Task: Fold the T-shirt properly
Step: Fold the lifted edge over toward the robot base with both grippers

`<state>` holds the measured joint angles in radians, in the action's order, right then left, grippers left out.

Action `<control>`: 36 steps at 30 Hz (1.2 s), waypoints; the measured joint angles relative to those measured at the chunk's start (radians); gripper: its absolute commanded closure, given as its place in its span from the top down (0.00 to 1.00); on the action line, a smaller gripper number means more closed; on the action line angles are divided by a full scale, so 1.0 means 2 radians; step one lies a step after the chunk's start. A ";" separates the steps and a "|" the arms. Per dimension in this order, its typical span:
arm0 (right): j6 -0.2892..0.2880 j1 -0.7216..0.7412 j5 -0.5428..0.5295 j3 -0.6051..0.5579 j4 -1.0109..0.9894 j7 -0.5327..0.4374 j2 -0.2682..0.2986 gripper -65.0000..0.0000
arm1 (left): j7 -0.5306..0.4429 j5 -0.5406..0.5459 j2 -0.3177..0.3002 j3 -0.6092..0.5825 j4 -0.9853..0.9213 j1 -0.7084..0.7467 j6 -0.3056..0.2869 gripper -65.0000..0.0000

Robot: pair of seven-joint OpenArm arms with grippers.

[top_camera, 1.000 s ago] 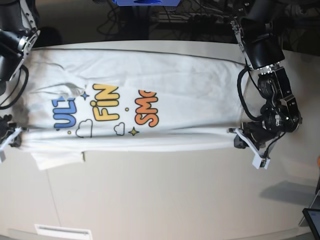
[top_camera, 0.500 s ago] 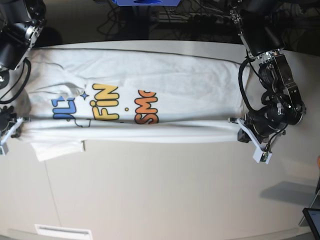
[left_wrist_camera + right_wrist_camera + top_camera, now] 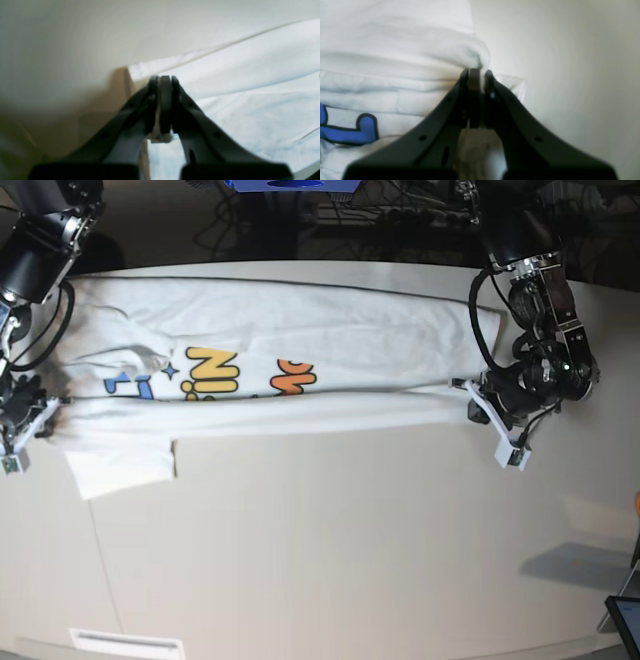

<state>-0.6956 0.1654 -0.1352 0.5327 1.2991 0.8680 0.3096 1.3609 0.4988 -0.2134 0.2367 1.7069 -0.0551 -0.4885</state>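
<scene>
The white T-shirt (image 3: 300,330) lies stretched across the table (image 3: 350,560), print facing up. Its near long edge is lifted and drawn over the lower half of the yellow and orange letters (image 3: 215,375). One sleeve (image 3: 120,465) lies flat at the near left. My left gripper (image 3: 470,392), on the right of the base view, is shut on the hem end of that edge. The left wrist view shows white cloth (image 3: 237,87) pinched in my left gripper (image 3: 162,82). My right gripper (image 3: 48,404) is shut on the shoulder end, seen close in the right wrist view (image 3: 476,75) beside blue print (image 3: 345,130).
Dark cables and a blue object (image 3: 290,185) sit beyond the table's far edge. A dark tablet corner (image 3: 625,620) shows at the near right, and a white strip (image 3: 125,643) lies at the near left edge.
Both grippers have carried the shirt's near edge toward the far side. The fold now hides more of the print, and the sleeve has shifted with it.
</scene>
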 measured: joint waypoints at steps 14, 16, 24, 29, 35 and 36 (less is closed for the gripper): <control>0.048 -0.002 0.001 0.000 0.038 0.021 0.003 0.58 | -0.004 -0.002 -0.002 -0.024 -0.026 0.001 0.003 0.00; 0.048 0.000 0.002 0.000 0.056 0.034 0.004 0.64 | -0.004 -0.002 -0.002 -0.023 -0.026 0.001 0.005 0.00; 0.145 0.018 0.002 -0.002 0.099 0.040 0.004 0.65 | -0.004 -0.002 -0.002 -0.023 -0.026 0.001 0.005 0.00; 0.163 0.018 0.000 -0.002 0.099 0.036 0.002 0.66 | -0.004 -0.002 -0.002 -0.023 -0.026 0.001 0.005 0.00; 0.060 0.050 -0.001 -0.059 0.081 0.033 0.003 0.66 | -0.004 -0.002 -0.001 -0.023 -0.026 0.000 0.005 0.00; 0.054 0.063 -0.008 -0.068 0.066 0.033 0.002 0.66 | -0.004 -0.002 -0.001 -0.023 -0.026 -0.001 0.005 0.00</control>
<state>-0.5877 0.2916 -0.1505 0.3969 1.4311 0.9333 0.3134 1.3537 0.4946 -0.2161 0.1917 1.6547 -0.0566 -0.4786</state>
